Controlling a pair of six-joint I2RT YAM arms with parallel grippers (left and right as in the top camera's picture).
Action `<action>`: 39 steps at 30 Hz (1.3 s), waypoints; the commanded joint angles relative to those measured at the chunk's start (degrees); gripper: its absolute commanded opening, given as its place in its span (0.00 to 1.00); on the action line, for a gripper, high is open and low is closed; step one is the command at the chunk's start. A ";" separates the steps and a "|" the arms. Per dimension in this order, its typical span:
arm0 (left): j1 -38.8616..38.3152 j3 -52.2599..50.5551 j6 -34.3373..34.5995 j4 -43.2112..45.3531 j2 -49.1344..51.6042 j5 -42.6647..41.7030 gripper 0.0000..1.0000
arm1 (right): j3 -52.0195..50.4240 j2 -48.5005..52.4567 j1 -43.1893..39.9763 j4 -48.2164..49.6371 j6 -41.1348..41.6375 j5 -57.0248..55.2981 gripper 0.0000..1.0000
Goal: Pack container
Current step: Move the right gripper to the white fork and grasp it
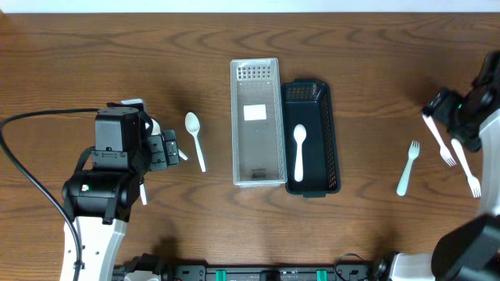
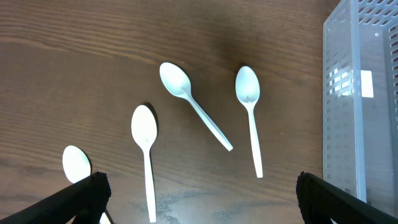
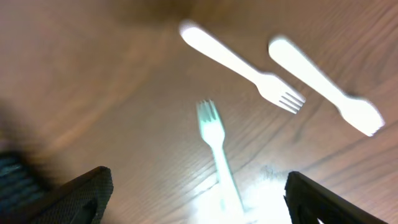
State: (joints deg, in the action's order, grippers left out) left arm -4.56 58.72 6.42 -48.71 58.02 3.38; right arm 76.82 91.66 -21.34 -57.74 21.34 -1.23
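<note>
Sitting side by side at the middle of the wooden table (image 1: 375,62), a clear container (image 1: 256,121) and a black container (image 1: 314,94) touch along their long sides. A white label (image 1: 255,112) shows on the clear one, and the black one holds a single white spoon (image 1: 299,150), its bowl toward the far edge. The left gripper (image 1: 170,148) hangs over the table to the left of the clear container, its fingers (image 2: 74,199) spread wide with nothing between them. In the left wrist view four loose spoons (image 2: 145,155) lie on the wood below it. All four point their bowls toward the top of the view, two nearly upright and two slanted, none touching another. The right gripper (image 3: 199,180) hovers at the right side of the table, well apart from both containers, its fingers likewise wide apart and holding nothing. Three white forks (image 3: 239,59) lie on the table beneath it, two roughly parallel and a third set apart nearer the containers. The right wrist view is blurred, so finer detail cannot be made out.
</note>
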 commanded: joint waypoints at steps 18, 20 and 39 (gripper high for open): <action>0.26 0.76 0.52 -0.55 0.07 0.26 0.98 | -13.94 17.49 -1.09 18.03 -4.31 3.65 0.96; 0.26 0.76 0.52 -0.52 0.07 0.26 0.98 | -13.94 17.49 -1.09 18.71 -4.55 3.69 0.93; 0.26 0.76 0.52 -0.50 0.07 0.26 0.98 | -13.94 17.49 -1.09 17.88 -4.70 3.69 0.27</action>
State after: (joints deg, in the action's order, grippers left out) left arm -4.56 58.72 6.42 -49.10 58.02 3.38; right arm 63.09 106.96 -22.28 -39.64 16.49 0.69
